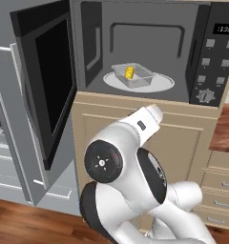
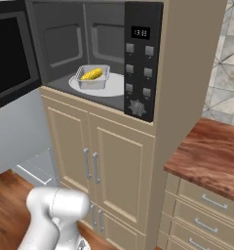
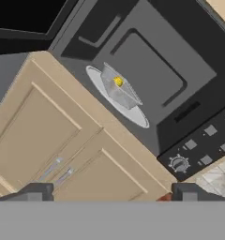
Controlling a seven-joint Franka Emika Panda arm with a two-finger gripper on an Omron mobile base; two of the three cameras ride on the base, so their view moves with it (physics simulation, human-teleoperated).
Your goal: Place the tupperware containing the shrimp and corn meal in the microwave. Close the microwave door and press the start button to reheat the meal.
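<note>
While base views hide jaws, hand view shows fingertips (image 3: 34, 191) apart.

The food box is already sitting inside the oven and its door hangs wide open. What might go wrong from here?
1. The microwave door stands swung far out to the left, so the open claw, now back in front of the cabinet doors, may strike its edge rather than push it shut.
2. The buttons sit close together above a dial; a wrong press seems possible.
</note>
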